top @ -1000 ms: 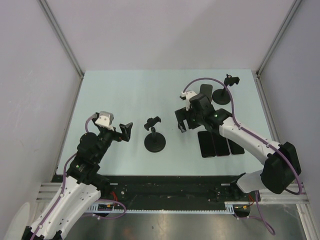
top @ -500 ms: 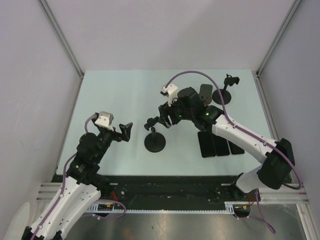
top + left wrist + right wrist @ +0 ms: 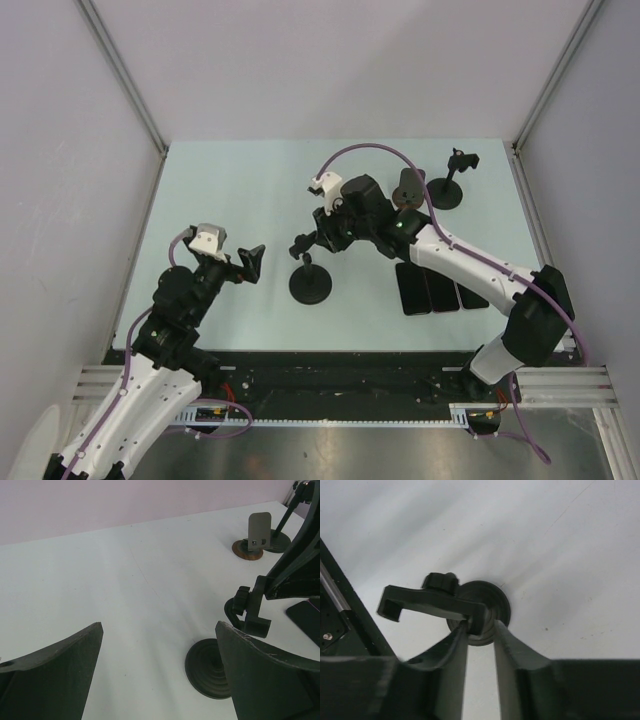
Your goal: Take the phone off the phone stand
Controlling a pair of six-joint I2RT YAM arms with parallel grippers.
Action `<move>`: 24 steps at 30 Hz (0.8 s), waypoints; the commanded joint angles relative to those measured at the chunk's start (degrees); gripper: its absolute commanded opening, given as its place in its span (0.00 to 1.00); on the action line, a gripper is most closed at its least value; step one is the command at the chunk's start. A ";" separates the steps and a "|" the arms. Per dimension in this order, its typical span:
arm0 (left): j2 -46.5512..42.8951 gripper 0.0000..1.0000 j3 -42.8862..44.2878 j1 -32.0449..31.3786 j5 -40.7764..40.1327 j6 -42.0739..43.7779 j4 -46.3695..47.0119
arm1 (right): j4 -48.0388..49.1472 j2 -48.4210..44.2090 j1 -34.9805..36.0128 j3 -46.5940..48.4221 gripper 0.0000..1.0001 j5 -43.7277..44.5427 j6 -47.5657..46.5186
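The black phone stand (image 3: 310, 283) stands mid-table on a round base, its clamp (image 3: 432, 599) empty. My right gripper (image 3: 314, 241) reaches in from the right, and its two fingers pinch the clamp's right end (image 3: 480, 621) between them. In the right wrist view the gripper (image 3: 481, 628) shows its jaws narrow, just above the ribbed base. Three dark phones (image 3: 430, 288) lie flat side by side under my right forearm. My left gripper (image 3: 250, 263) hovers left of the stand, wide open with nothing in it. In its own view (image 3: 159, 630) the stand (image 3: 207, 667) is by the right finger.
A second black stand (image 3: 447, 186) with an empty clamp is at the back right. Beside it stands a brown-based holder with a grey plate (image 3: 407, 188). Metal frame rails run along both sides, and a black strip runs along the near edge (image 3: 330, 365).
My right arm swung left from over the bare table left of the phones to the middle stand, and its jaws narrowed from wide open onto the clamp's end. The left arm stayed still.
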 commanded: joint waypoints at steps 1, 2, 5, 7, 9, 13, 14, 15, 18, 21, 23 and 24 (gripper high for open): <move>-0.25 1.00 -0.17 -0.37 0.44 1.09 1.05 | 1.09 0.90 0.43 3.93 0.23 0.11 -0.73; -0.25 1.00 -0.25 -0.37 0.44 1.09 1.05 | 1.17 0.90 0.35 3.93 0.18 0.37 -0.64; -0.17 1.00 -0.25 -0.46 0.35 1.09 1.05 | 1.79 0.81 0.35 4.28 0.00 3.01 -0.73; -0.17 1.00 -0.25 -0.46 0.27 1.09 1.05 | 2.75 0.72 0.17 4.37 0.00 6.33 -0.73; -0.08 1.00 -0.17 -0.46 0.00 1.18 0.96 | 3.54 0.55 -0.79 4.37 0.00 8.80 -0.47; 0.01 1.00 -0.17 -0.46 -0.26 1.36 1.05 | 7.05 0.46 -4.74 4.37 0.00 17.75 3.99; 0.01 1.00 -0.25 -0.46 -0.26 1.27 0.96 | 7.76 0.63 -5.79 4.46 0.00 19.17 4.80; 0.10 1.00 -0.25 -0.46 -0.44 1.27 0.96 | 8.29 0.98 -8.07 4.37 0.00 20.49 5.50; 0.19 1.00 -0.25 -0.46 -0.70 1.44 1.05 | 11.62 2.39 -12.55 4.46 0.00 24.10 7.35; 0.27 1.00 -0.34 -0.46 -0.79 1.45 1.05 | 15.84 4.76 -15.46 5.24 0.00 26.74 7.79; 0.27 1.00 -0.25 -0.37 -0.96 1.53 1.05 | 16.82 7.65 -18.02 6.74 0.00 27.88 8.23; 0.27 1.00 -0.25 -0.46 -1.05 1.53 1.05 | 17.08 8.80 -18.63 7.61 0.00 28.41 7.97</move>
